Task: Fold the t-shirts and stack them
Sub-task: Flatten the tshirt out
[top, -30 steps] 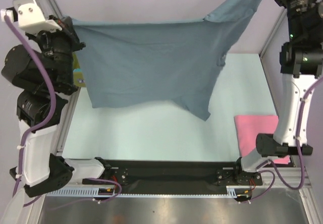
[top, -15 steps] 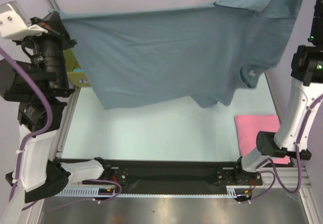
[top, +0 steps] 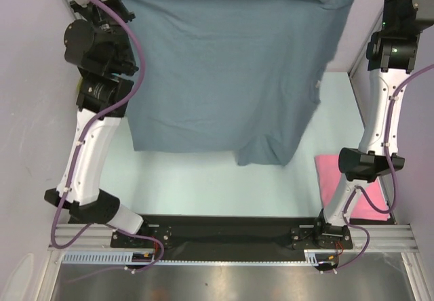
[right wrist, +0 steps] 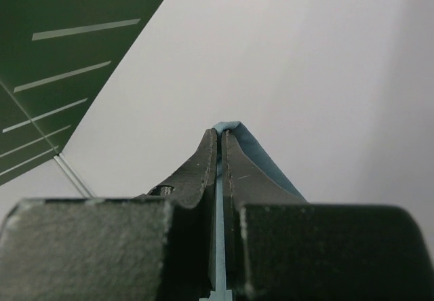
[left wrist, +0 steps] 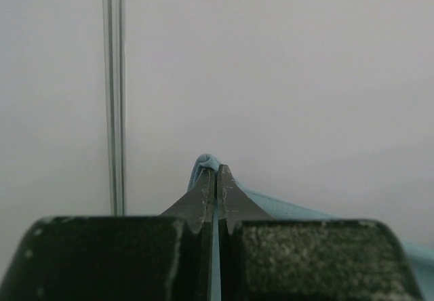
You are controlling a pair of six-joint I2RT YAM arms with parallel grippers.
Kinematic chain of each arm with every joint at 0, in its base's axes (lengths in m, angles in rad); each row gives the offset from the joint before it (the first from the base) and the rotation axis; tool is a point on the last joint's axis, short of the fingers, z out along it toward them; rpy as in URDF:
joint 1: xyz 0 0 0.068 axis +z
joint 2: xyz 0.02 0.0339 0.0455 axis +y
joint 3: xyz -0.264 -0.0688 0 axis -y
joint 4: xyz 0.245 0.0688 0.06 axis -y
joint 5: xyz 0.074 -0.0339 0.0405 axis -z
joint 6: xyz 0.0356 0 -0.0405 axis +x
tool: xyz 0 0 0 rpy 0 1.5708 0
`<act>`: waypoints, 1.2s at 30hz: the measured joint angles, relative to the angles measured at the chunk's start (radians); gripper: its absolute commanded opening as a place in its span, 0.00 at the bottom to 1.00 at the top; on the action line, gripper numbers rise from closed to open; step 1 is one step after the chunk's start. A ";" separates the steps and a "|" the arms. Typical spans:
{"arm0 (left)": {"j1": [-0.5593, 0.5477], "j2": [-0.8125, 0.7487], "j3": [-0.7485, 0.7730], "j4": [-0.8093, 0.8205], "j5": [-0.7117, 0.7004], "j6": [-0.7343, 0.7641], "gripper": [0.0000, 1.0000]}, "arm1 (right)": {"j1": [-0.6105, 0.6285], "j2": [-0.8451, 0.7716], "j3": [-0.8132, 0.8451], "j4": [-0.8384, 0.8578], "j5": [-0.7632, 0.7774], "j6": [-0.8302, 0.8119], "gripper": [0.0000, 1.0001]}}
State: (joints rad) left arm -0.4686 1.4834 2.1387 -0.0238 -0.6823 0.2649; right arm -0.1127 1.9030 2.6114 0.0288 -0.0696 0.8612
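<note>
Noted slate grey-blue t-shirt (top: 224, 70) hanging spread above table (top: 203, 175), top corners pinched tight in left gripper (left wrist: 215, 172) and right gripper (right wrist: 220, 135), latter cut off in top view; pink t-shirt (top: 332, 187) partly hidden behind right arm (top: 383, 111).

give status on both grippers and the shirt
Left gripper shut on grey-blue t-shirt; right gripper shut on it too. Shirt hangs spread between them. Pink t-shirt on table at right, apart from it.
</note>
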 measured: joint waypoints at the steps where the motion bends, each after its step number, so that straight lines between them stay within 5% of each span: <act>1: 0.018 0.017 0.014 -0.006 0.012 -0.020 0.00 | 0.000 0.006 0.002 0.004 0.005 0.004 0.00; 14: 0.093 -0.065 -0.052 -0.087 0.121 -0.182 0.01 | -0.027 -0.106 -0.045 -0.031 0.000 -0.015 0.00; 23: 0.091 -0.378 -0.249 -0.179 0.175 -0.267 0.00 | -0.027 -0.472 -0.262 -0.156 -0.026 -0.114 0.00; 36: 0.016 -0.700 -0.227 -0.224 0.200 -0.304 0.00 | -0.030 -0.832 -0.211 -0.194 -0.014 -0.209 0.00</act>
State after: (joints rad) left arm -0.4526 0.7830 1.9121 -0.2481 -0.4824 -0.0387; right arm -0.1429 1.0714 2.4001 -0.1654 -0.0841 0.6518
